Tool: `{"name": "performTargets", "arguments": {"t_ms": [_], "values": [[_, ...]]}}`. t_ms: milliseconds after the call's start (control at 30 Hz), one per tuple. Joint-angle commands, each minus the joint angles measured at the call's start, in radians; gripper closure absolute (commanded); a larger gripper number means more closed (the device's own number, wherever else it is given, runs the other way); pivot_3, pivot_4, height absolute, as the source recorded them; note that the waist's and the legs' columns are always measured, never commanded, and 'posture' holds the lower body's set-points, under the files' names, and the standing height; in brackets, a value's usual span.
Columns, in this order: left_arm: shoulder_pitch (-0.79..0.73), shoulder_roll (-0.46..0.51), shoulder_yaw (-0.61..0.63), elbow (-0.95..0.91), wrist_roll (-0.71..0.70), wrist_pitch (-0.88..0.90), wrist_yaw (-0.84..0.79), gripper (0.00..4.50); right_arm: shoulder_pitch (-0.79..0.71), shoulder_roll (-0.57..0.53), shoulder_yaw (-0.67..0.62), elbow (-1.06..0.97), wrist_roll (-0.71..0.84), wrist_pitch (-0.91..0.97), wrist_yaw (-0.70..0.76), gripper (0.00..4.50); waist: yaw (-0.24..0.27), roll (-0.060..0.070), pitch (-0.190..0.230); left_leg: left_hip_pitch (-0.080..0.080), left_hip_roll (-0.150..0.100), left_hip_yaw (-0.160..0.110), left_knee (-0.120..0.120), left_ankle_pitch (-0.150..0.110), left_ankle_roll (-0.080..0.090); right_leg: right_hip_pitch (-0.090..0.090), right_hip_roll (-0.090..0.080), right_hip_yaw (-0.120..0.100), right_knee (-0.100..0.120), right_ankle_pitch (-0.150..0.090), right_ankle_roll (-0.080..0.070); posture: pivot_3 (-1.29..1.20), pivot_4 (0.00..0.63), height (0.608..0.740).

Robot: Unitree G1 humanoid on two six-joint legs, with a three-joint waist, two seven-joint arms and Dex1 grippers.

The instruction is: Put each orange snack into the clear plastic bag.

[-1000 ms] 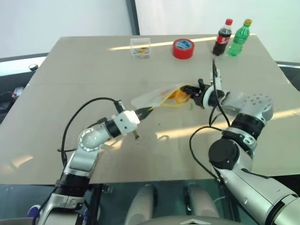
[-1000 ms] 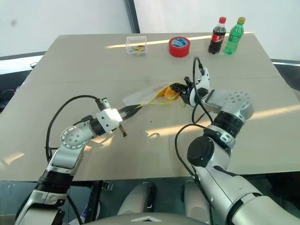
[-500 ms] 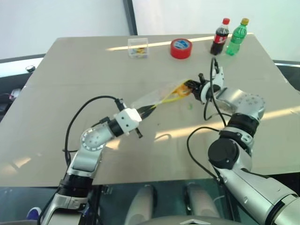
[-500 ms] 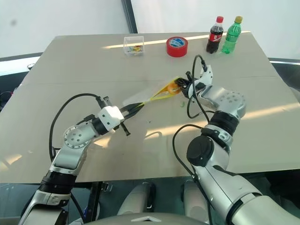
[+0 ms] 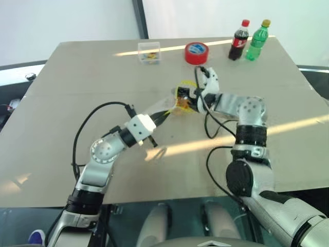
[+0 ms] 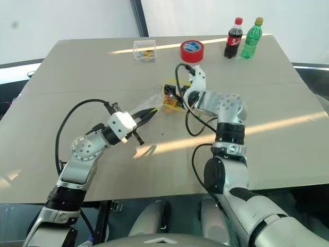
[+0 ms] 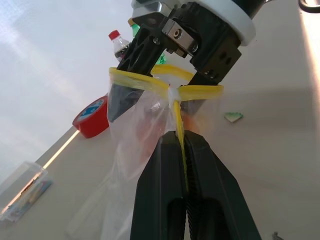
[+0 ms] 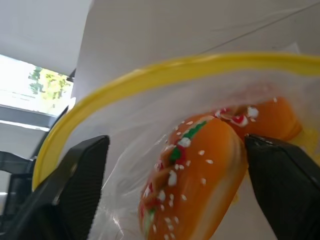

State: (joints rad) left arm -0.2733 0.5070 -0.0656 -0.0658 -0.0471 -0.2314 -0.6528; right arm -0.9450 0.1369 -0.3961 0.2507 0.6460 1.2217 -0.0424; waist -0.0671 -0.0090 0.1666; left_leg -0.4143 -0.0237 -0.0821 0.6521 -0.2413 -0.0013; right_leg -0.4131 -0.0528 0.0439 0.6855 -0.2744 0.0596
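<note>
Just past the right gripper (image 8: pixel 175 195), whose fingers stand apart around an orange snack (image 8: pixel 192 175), gapes the clear plastic bag (image 7: pixel 142 125); the left gripper (image 7: pixel 182 165) pinches its seal.

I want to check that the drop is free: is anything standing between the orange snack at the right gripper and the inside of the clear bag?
Nothing visible does. The orange snack sits between the open right gripper's fingers, past the clear plastic bag's yellow rim, which the left gripper pinches.

Beige table (image 5: pixel 77 77), small clear box (image 5: pixel 149 52), red tape roll (image 5: pixel 196 53), two bottles (image 5: pixel 249 40), perhaps a green scrap (image 7: pixel 233 116)
</note>
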Motion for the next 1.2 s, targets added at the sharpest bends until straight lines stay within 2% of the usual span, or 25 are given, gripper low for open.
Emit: {"name": "performTargets", "arguments": {"t_ms": [33, 233, 400, 533, 667, 733, 833, 867, 1200], "values": [[-0.017, -0.002, 0.028, -0.013, -0.001, 0.013, 0.029, 4.50, 0.112, 0.103, 0.111, -0.140, 0.028, -0.047, 0.056, 0.14, 0.000, 0.000, 0.000, 0.000, 0.000, 0.000, 0.000, 0.000, 0.000, 0.000, 0.000, 0.000, -0.001, 0.000, 0.000, 0.00, 0.150, 0.740], [-0.034, -0.003, 0.038, 0.004, -0.004, 0.027, 0.037, 4.50, 0.183, 0.005, 0.097, -0.325, 0.136, 0.025, 0.065, 0.14, 0.001, 0.000, 0.000, 0.000, 0.001, -0.001, 0.000, 0.000, 0.000, 0.000, 0.000, -0.001, 0.000, 0.000, 0.000, 0.00, 0.150, 0.740], [-0.048, -0.007, 0.043, 0.022, -0.006, 0.033, 0.039, 4.50, 0.273, -0.160, 0.275, -0.555, 0.072, -0.044, 0.161, 0.05, 0.004, 0.000, 0.000, 0.000, 0.000, -0.001, 0.000, 0.000, 0.000, 0.001, 0.000, -0.001, -0.002, 0.000, 0.000, 0.00, 0.150, 0.740], [-0.053, -0.009, 0.046, 0.028, -0.010, 0.033, 0.036, 4.50, 0.299, -0.398, 0.502, -0.727, -0.101, -0.249, 0.314, 0.05, 0.004, 0.000, 0.000, 0.000, 0.000, -0.002, 0.001, 0.000, 0.000, 0.001, 0.000, -0.002, -0.002, 0.000, 0.000, 0.00, 0.150, 0.740], [-0.056, -0.008, 0.048, 0.036, -0.009, 0.025, 0.033, 4.50, 0.289, -0.611, 0.724, -0.747, -0.357, -0.526, 0.441, 0.05, 0.000, 0.000, 0.000, 0.000, 0.000, -0.002, 0.001, 0.000, 0.000, 0.002, 0.000, -0.002, -0.004, 0.000, 0.000, 0.00, 0.150, 0.740], [-0.058, -0.005, 0.045, 0.041, -0.006, 0.017, 0.028, 4.50, 0.266, -0.670, 0.808, -0.715, -0.476, -0.663, 0.496, 0.57, 0.001, -0.001, 0.000, 0.000, 0.000, -0.002, 0.001, 0.000, 0.000, 0.002, 0.000, -0.002, -0.004, 0.000, 0.000, 0.00, 0.150, 0.740], [-0.059, -0.001, 0.043, 0.045, -0.001, 0.005, 0.025, 4.50, 0.233, -0.688, 0.880, -0.671, -0.590, -0.799, 0.541, 1.63, 0.001, -0.001, 0.000, 0.000, 0.000, -0.002, 0.001, 0.000, 0.000, 0.002, 0.000, -0.002, -0.004, 0.000, 0.000, 0.00, 0.150, 0.740], [-0.058, 0.003, 0.042, 0.044, 0.003, -0.002, 0.023, 4.50, 0.218, -0.684, 0.901, -0.649, -0.633, -0.843, 0.547, 2.10, 0.001, -0.001, 0.000, 0.000, 0.000, -0.002, 0.001, 0.000, 0.000, 0.002, 0.000, -0.002, -0.004, 0.000, 0.000, 0.00, 0.150, 0.740], [-0.039, 0.027, 0.043, 0.023, 0.015, -0.034, 0.020, 4.50, 0.100, -0.617, 0.966, -0.399, -0.880, -1.158, 0.620, 2.10, 0.026, -0.001, 0.000, 0.000, 0.001, -0.002, 0.001, 0.001, -0.002, 0.002, 0.000, -0.002, -0.005, 0.000, 0.000, 0.00, 0.150, 0.740]]}}
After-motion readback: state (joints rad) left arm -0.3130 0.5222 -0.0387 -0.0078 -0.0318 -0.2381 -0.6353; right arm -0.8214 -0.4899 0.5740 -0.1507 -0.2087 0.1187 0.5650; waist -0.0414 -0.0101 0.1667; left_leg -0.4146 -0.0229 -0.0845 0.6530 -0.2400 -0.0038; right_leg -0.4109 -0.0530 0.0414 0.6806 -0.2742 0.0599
